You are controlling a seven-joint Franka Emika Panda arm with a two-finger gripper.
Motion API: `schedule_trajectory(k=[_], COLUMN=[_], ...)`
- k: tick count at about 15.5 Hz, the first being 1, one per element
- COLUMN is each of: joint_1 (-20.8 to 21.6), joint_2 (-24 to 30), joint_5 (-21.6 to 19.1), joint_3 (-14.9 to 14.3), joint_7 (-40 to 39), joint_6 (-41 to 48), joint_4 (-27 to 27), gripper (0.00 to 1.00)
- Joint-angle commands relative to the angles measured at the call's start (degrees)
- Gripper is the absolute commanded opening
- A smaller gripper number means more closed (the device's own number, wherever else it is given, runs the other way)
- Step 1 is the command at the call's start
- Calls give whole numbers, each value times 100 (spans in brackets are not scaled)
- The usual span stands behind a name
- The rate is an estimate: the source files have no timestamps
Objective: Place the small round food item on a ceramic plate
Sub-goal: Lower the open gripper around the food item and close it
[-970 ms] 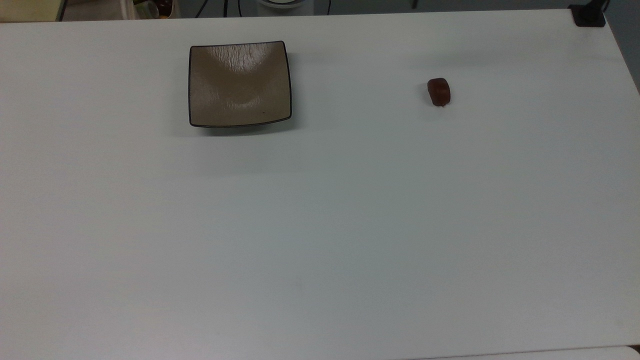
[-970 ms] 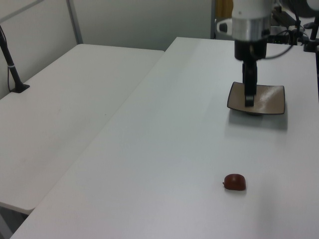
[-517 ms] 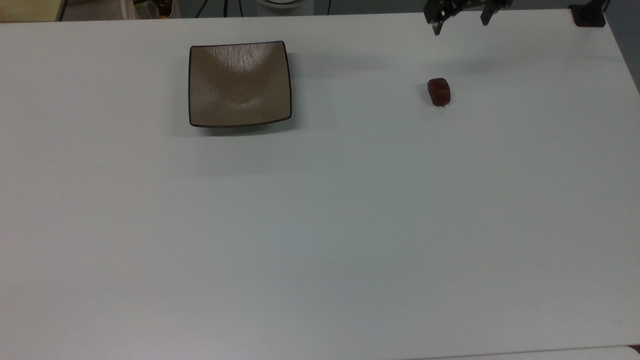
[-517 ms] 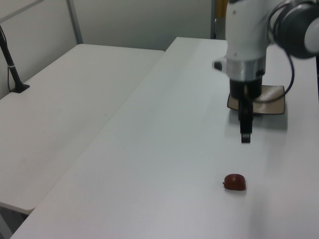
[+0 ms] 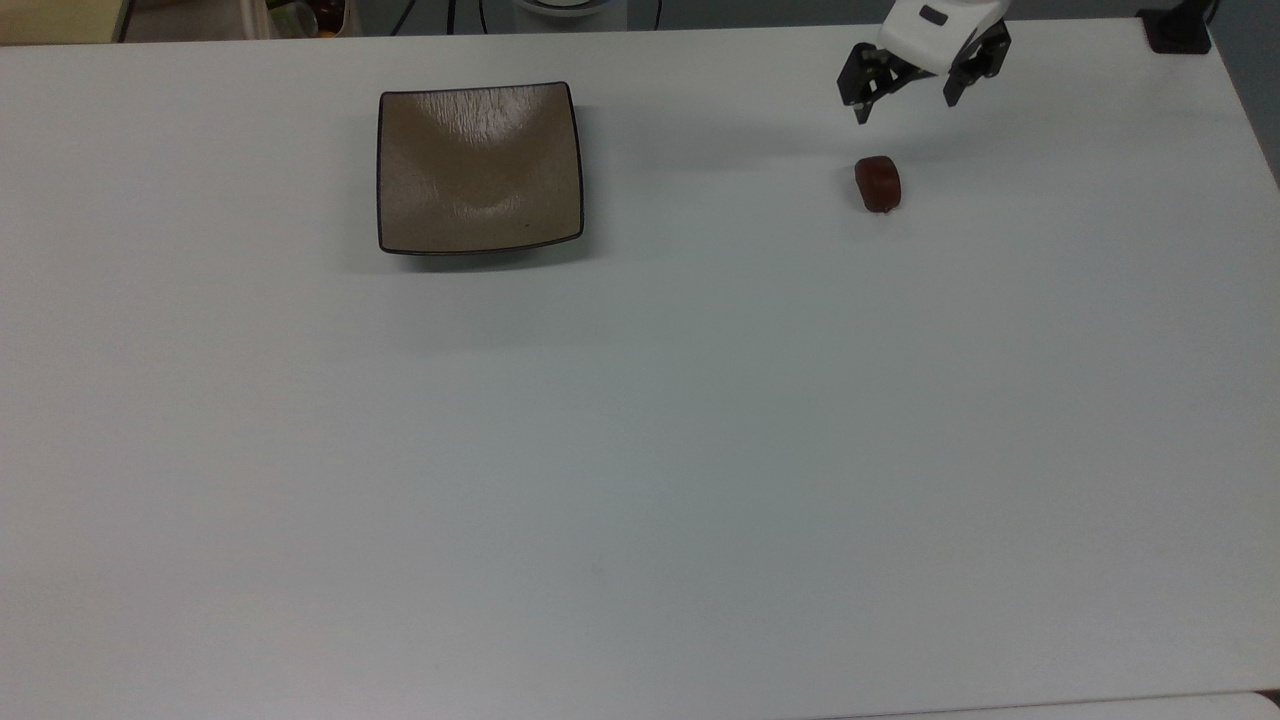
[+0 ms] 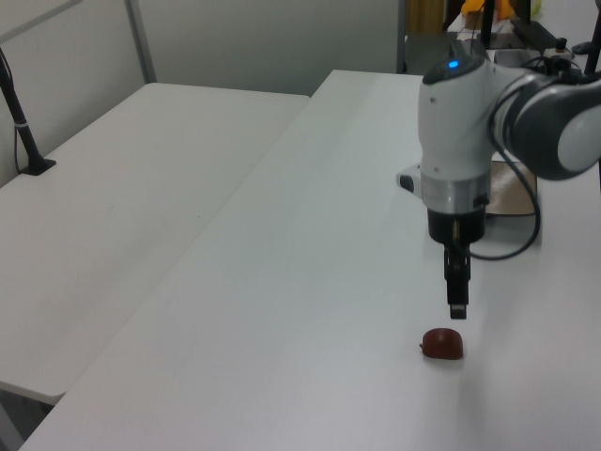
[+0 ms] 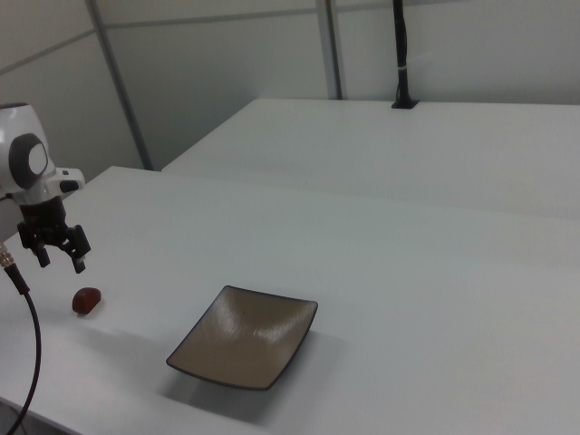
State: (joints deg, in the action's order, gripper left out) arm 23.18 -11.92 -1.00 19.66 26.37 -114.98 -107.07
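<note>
My black two-finger pincer [image 5: 905,100] hangs spread wide and empty, upper right in the top view, just above the small glossy reddish-brown rounded food lump [image 5: 878,184] on the white table [image 5: 640,450]. The square tan ceramic plate [image 5: 478,168] sits well apart, upper left.

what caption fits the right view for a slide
Open gripper hovering above the small round food item on the white table, ceramic plate empty nearby.
</note>
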Motion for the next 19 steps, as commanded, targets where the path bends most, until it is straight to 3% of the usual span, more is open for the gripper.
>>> schedule_trajectory(k=[1, 4, 14, 18, 19], joint_1=[125, 125, 134, 134, 125], joint_2=[-161, -206, -566, -601, -601], joint_5=[381, 513, 1075, 1102, 1102], joint_3=[-32, -32, -41, -41, -41], joint_7=[509, 623, 870, 870, 861], joint_6=[-699, -1219, -1704, -1712, -1712], joint_4=[-313, -639, -798, -798, -798], gripper=[100, 100, 100, 88, 79])
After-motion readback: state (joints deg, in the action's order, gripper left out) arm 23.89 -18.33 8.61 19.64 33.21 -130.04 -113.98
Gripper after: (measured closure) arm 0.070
